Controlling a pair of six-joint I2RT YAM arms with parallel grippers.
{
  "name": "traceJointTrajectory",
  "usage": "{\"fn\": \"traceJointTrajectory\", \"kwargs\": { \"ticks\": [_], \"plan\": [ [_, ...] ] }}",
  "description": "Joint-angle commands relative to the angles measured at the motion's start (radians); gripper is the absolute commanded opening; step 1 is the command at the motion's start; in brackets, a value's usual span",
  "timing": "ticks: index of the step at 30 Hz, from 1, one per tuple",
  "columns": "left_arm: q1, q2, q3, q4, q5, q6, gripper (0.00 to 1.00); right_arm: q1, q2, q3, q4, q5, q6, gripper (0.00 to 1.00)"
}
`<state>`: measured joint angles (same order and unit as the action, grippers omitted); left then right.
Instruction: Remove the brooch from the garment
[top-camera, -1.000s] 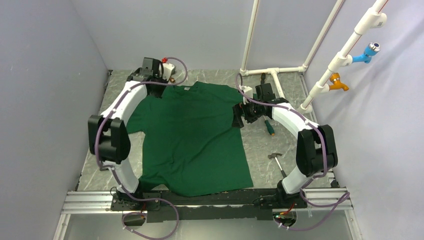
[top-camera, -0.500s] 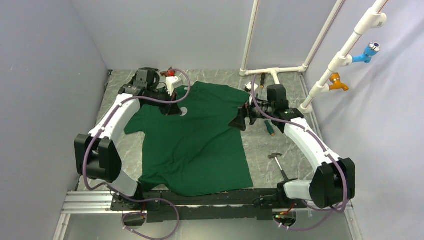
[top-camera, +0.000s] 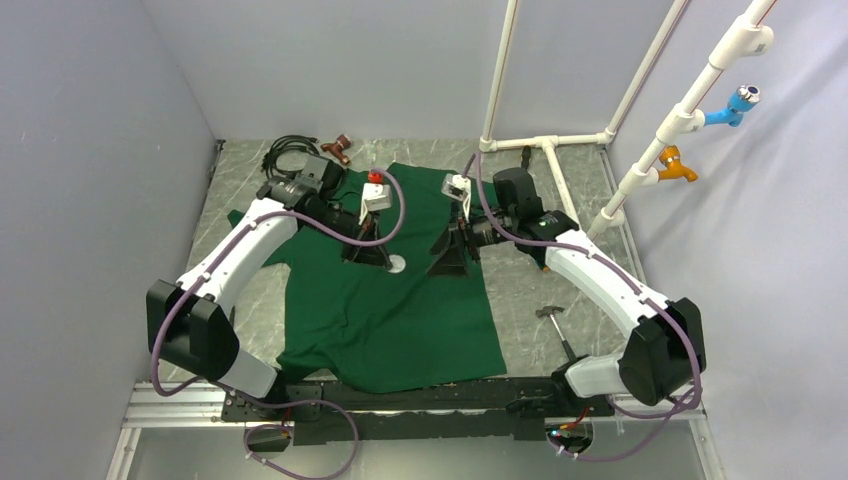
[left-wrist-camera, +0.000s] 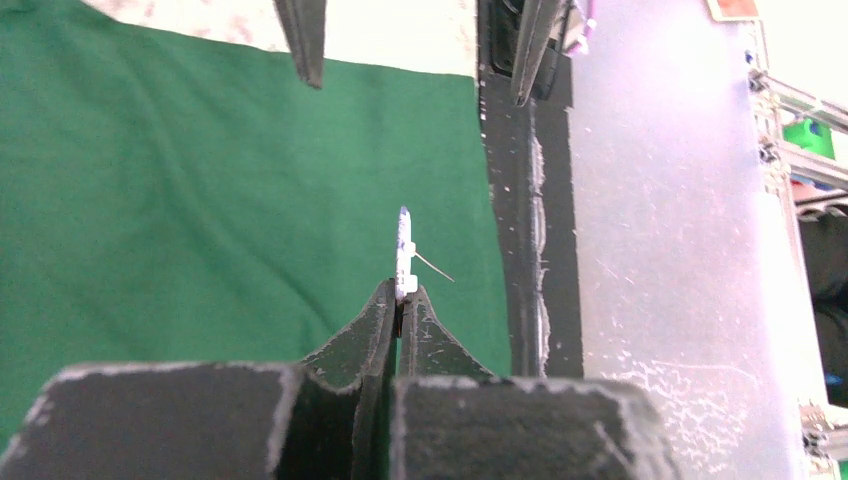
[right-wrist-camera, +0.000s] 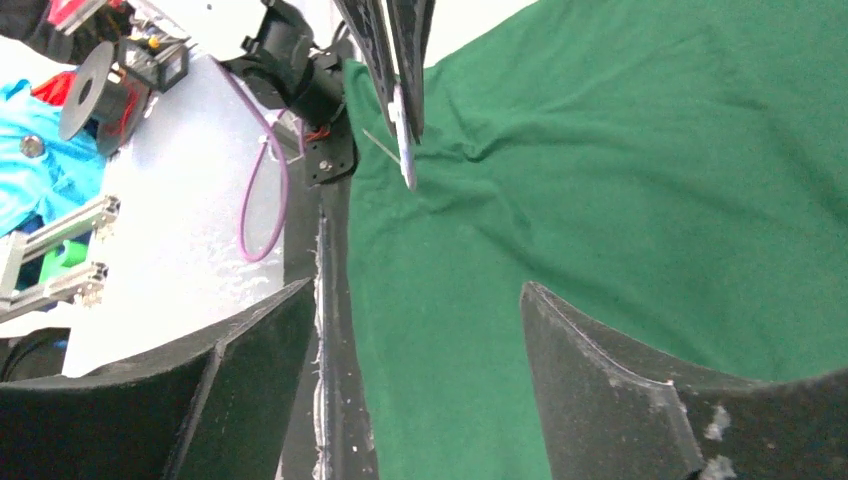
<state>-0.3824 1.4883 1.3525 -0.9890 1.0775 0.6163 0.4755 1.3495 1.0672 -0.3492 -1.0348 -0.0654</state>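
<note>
Where the left gripper (top-camera: 383, 257) reaches over the garment (top-camera: 400, 325), we see its fingers pinched on the rim of the brooch (left-wrist-camera: 403, 248), held edge-on with the pin jutting out bare. At 3 o'clock of it in the top view, near it, the right gripper (top-camera: 450, 256) hangs over the cloth, fingers spread and holding nothing.
</note>
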Motion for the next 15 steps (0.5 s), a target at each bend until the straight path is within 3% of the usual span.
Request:
{"fn": "traceJointTrajectory", "kwargs": {
  "ticks": [1, 8, 15],
  "plan": [
    [-0.045, 0.003, 0.029, -0.094, 0.076, 0.096, 0.0, 0.033, -0.012, 0.053, 0.015, -0.041, 0.014, 0.75],
    [-0.071, -0.002, 0.035, -0.092, 0.09, 0.084, 0.0, 0.07, -0.002, 0.058, 0.036, -0.045, 0.055, 0.59],
    [-0.091, 0.007, 0.042, -0.083, 0.085, 0.066, 0.0, 0.098, 0.022, 0.071, 0.052, -0.068, 0.064, 0.55]
  ]
}}
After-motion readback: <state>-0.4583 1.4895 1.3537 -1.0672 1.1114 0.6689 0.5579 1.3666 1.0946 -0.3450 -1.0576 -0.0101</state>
